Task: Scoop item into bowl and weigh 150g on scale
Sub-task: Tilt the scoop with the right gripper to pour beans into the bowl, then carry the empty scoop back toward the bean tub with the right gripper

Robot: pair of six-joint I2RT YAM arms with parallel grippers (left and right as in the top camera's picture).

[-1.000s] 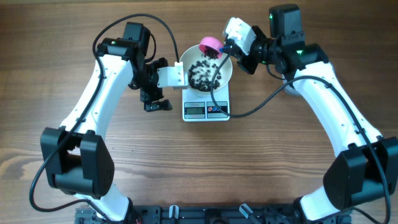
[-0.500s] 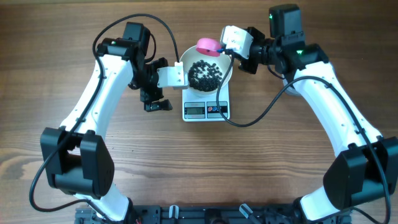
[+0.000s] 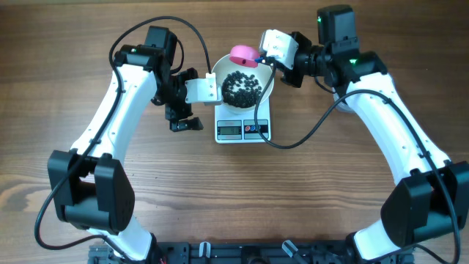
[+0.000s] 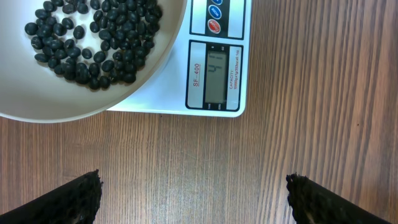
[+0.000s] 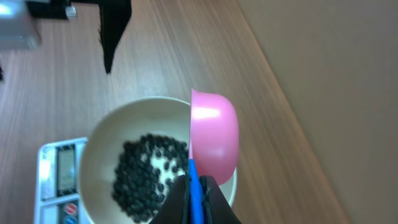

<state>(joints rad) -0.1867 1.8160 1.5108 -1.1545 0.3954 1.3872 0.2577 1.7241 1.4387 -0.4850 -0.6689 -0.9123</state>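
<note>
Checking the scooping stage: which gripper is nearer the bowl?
Right. The right gripper holds the scoop over the far rim of the bowl. The left gripper hangs open beside the scale, clear of the bowl.

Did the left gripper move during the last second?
No. In the overhead view the left gripper stays open at the same spot, just left of the scale, not touching it.

My gripper (image 4: 193, 205) hangs wide open over the wooden table (image 4: 186, 155), fingertips (image 4: 71, 199) way out in the bottom corners. Up top, the white bowl (image 4: 56, 102) of black beans (image 4: 93, 37) sits on the scale (image 4: 239, 37), grey display (image 4: 216, 74) just beside the rim.
</note>
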